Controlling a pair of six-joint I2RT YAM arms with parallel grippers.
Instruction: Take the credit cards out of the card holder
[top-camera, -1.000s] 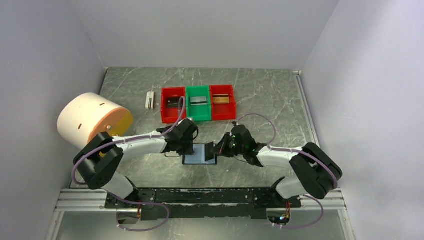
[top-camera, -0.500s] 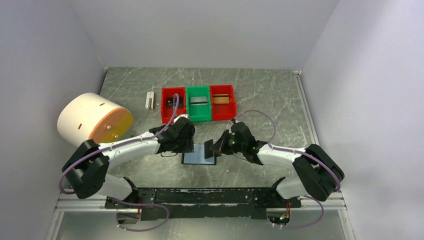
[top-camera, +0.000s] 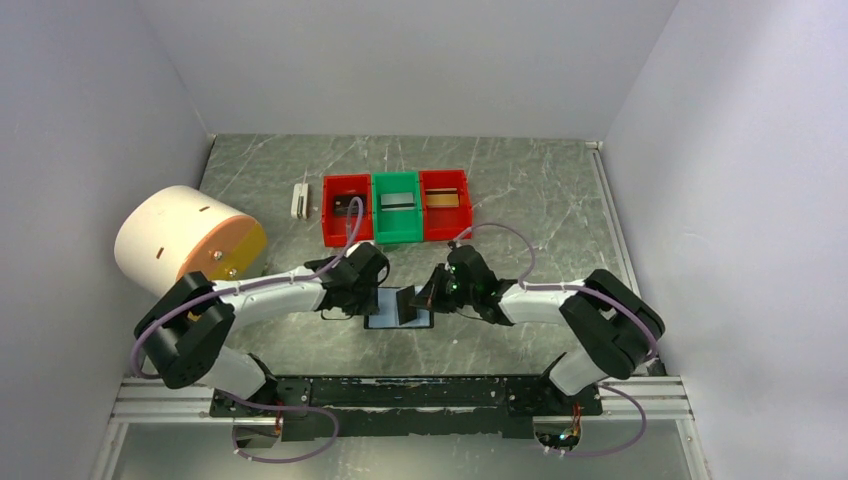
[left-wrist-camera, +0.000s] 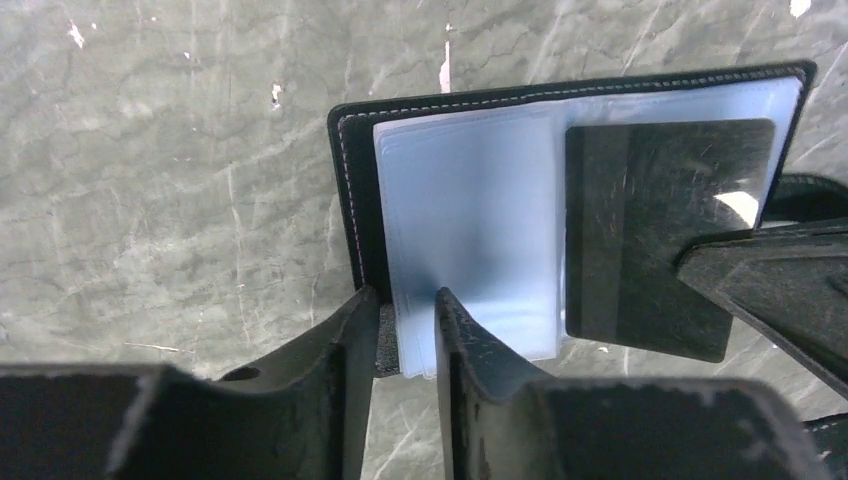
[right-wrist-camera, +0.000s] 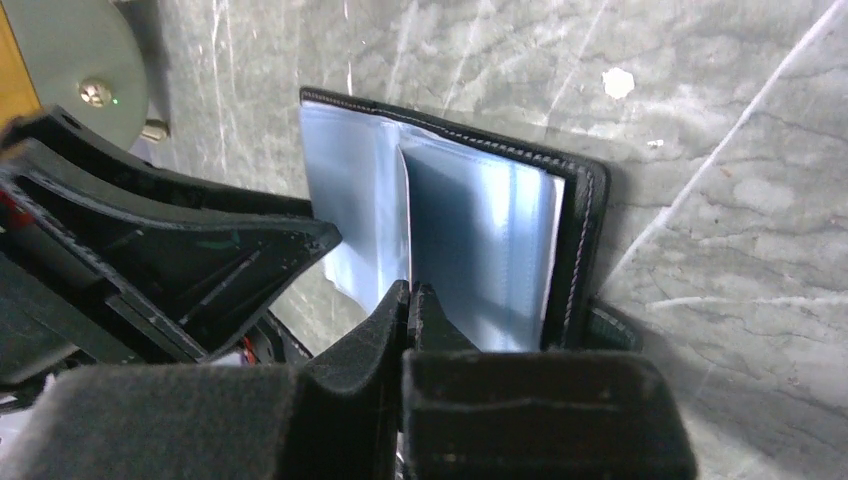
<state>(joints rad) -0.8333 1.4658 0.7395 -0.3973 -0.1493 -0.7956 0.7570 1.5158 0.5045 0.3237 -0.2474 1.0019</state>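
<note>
The black card holder (top-camera: 386, 310) lies open on the table with its bluish-grey pockets up (left-wrist-camera: 470, 220). My left gripper (top-camera: 377, 297) is partly open at its near left edge, with the fingertips apart. My right gripper (top-camera: 420, 299) is shut on a dark credit card (left-wrist-camera: 660, 235) and holds it tilted up over the right half of the pockets. In the right wrist view the gripper (right-wrist-camera: 410, 292) is pressed shut and the card shows only edge-on above the card holder (right-wrist-camera: 480, 240).
Three bins stand in a row at the back: a red one (top-camera: 346, 210) with a dark card, a green one (top-camera: 396, 206) with a grey card, and a red one (top-camera: 445, 204) with a tan card. A white clip block (top-camera: 299, 200) and a white-and-orange drum (top-camera: 185, 240) are to the left.
My right gripper has moved left with the dark card, from the card holder's right edge to over its middle. My left arm has shifted slightly and is still at the left edge.
</note>
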